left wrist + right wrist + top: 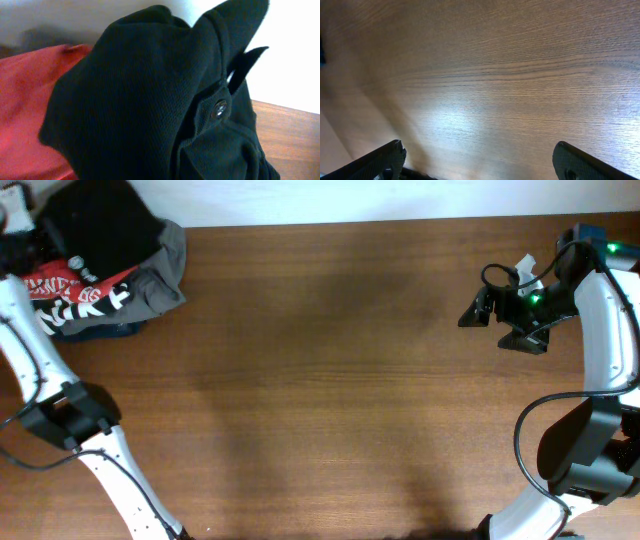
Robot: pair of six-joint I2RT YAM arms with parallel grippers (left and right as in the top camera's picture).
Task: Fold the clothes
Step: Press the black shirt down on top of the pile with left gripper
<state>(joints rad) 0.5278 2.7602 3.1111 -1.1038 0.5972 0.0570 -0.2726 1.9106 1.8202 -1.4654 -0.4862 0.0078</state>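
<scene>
The black garment [100, 225] is held bunched in my left gripper over a clothes pile at the table's far left corner. In the left wrist view it [140, 100] fills the frame at close range, showing a collar and a dark button. My left gripper [12, 220] is above the pile's left edge, closed on the black fabric. Its fingers are hidden in both views. My right gripper [495, 328] hovers open and empty above bare table at the far right; its two fingertips [477, 146] stand wide apart over the wood.
Under the black garment lie a red shirt with white lettering [75, 285], also in the left wrist view [25, 100], and a grey garment [165, 275]. The brown wooden table [330, 380] meets a white wall along its far edge.
</scene>
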